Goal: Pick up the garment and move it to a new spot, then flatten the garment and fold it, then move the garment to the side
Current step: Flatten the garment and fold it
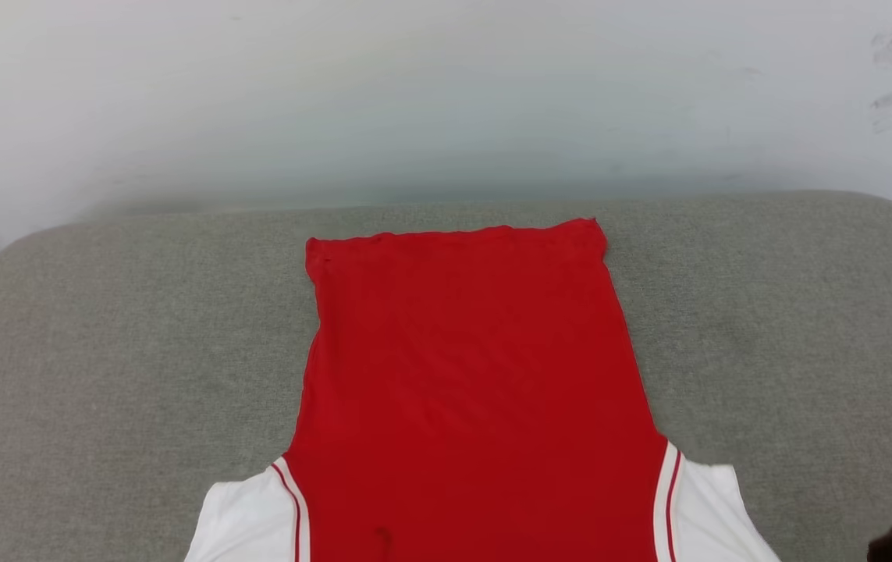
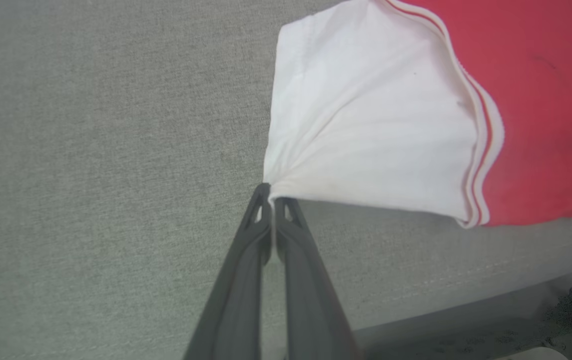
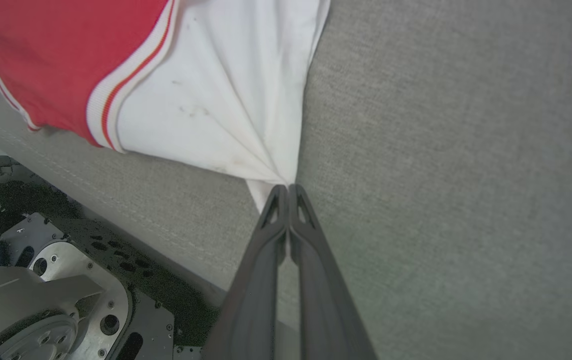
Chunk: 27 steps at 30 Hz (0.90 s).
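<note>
The garment (image 1: pixel 469 375), a red jersey with white short sleeves, lies spread flat on the grey cushion, plain red side up, hem at the far end and sleeves at the near edge. In the left wrist view my left gripper (image 2: pixel 271 192) is shut on the corner of one white sleeve (image 2: pixel 366 120), and the cloth fans out from the pinch. My right gripper (image 3: pixel 286 189) is shut on the corner of the other white sleeve (image 3: pixel 225 100), pulling it taut. Red-white striped trim (image 2: pixel 481 145) borders each sleeve.
The grey cushioned surface (image 1: pixel 102 351) extends wide on both sides of the garment, with a pale wall (image 1: pixel 446 94) behind. Its front edge with a stitched seam (image 3: pixel 115 195) lies close to both grippers. The robot's metal base (image 3: pixel 40 280) sits below that edge.
</note>
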{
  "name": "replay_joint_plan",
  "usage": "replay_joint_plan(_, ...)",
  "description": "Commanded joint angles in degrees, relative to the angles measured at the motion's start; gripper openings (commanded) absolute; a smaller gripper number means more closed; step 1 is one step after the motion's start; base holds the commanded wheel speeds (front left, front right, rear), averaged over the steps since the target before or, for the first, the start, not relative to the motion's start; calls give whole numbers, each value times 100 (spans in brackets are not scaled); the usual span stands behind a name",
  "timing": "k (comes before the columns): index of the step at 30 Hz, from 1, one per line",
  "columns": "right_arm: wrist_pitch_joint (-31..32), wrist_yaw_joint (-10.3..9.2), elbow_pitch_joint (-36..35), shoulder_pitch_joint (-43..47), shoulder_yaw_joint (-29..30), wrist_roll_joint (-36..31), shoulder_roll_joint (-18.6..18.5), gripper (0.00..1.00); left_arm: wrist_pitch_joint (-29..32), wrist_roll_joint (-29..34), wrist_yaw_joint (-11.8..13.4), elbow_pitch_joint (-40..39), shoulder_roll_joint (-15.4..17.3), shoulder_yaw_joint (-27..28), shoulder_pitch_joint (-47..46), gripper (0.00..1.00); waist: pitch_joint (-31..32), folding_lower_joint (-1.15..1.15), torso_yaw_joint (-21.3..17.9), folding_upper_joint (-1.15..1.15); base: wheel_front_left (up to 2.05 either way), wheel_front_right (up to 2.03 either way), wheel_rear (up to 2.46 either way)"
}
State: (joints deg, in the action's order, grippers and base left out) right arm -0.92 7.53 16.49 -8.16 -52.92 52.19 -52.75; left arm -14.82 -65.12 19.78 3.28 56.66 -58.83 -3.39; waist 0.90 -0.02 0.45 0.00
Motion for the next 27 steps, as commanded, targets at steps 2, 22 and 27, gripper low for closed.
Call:
replay_joint_plan(2,148,-8,-135,307,192,16,-70,0,-31,11,103,-105,68,84,112,0,-14,2,19,0,0,0,0)
replay_joint_plan(22,2064,-7,-1816,-1516,3441,-1172,125,100,-48,792,541,-1186,-213,940,-410,0,-1321,2,243,0,0,0,0)
replay_joint_plan(27,3000,-7,-1774,-3038,3503,-1061,233,100,-43,1177,601,-1395,-268,984,-762,0,-1983,2,512,0,0,0,0)
